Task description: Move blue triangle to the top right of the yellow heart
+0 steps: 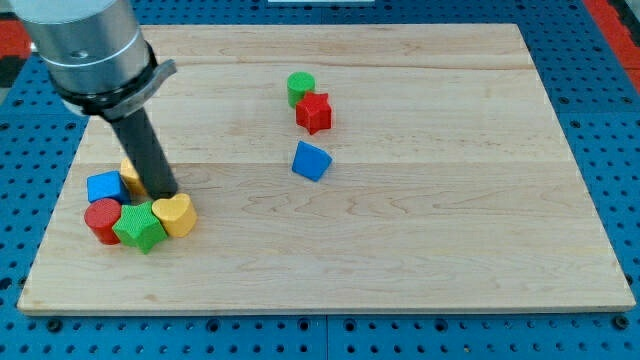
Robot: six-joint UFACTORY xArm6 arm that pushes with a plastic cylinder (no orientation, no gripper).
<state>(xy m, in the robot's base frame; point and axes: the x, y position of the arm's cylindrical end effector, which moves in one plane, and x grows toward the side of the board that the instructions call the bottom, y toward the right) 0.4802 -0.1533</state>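
Your blue triangle [311, 161] sits alone mid-surface, well apart from the yellow heart [176, 214], which is down at the view's lower left. My tip [163, 195] is nowhere near the triangle: it sits just above the heart, touching or nearly so, in the middle of a tight cluster.

No pincer on this rig, just the rod, so there's nothing to open or close.

Risks, as I judge them:
- Pulling the tip out could drag the heart or the green star [139, 226] beside it, shifting your target.
- A yellow block [130, 176] is half hidden behind the rod; the blue cube [104, 186] and red cylinder [101, 218] also crowd that area.
- A push toward the lower left off-centre could spin the triangle off line.
- The red star [314, 112] and green cylinder [300, 87] lie just above the triangle; approach from there may clip them.

No brands, labels or readable writing on the wooden surface [450, 240].
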